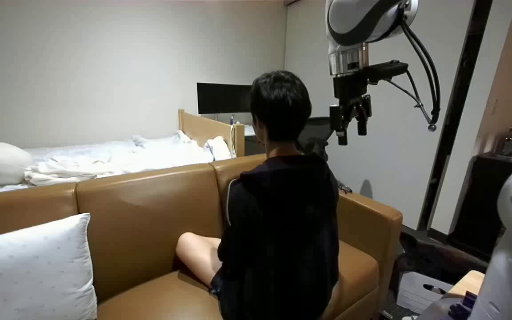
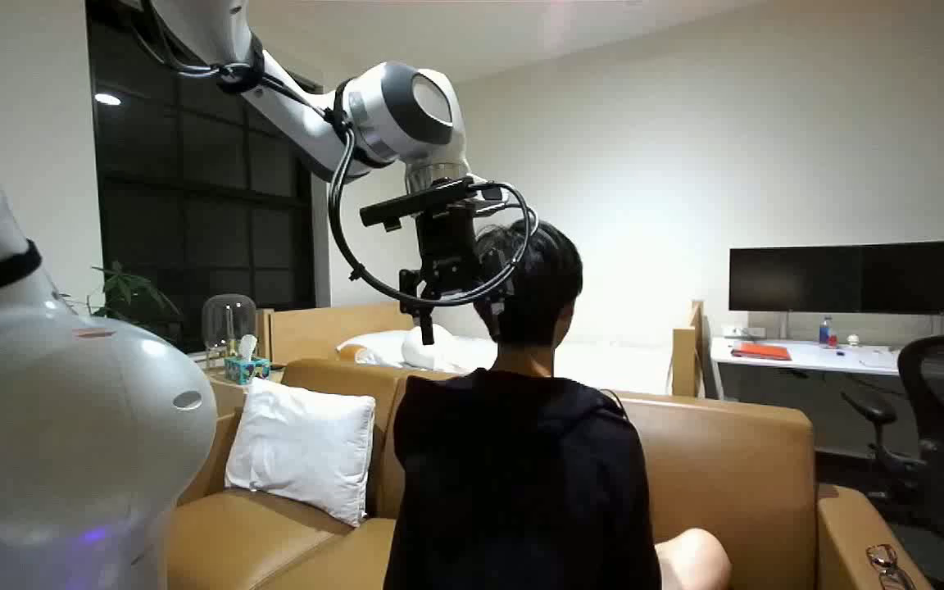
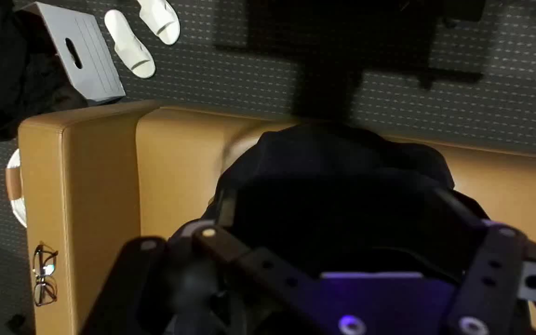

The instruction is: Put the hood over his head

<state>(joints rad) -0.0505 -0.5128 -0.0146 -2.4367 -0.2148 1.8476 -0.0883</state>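
Head (image 1: 281, 106) bare, hood (image 1: 285, 180) down, Robotiq gripper (image 1: 352, 133) empty
In an exterior view, lower left, you have a white throw pillow (image 1: 34, 269) on the tan leather sofa (image 1: 145, 195). Just right of centre is the short-haired head, and below it the black hood lies slack behind the neck (image 1: 281, 149), merging into the sweatshirt (image 1: 278, 253); you cannot make out its exact rim. At upper right your gripper points down, fingers (image 1: 342, 137) well apart, nothing between them, clear of head and cloth. Expect the fabric to be light, soft and floppy, apt to sag out of a shallow pinch. Your best hold is probably a deep fold at the middle of the free edge; keep the fingers off the neck and lift gently, since the sweatshirt may tug at the front.
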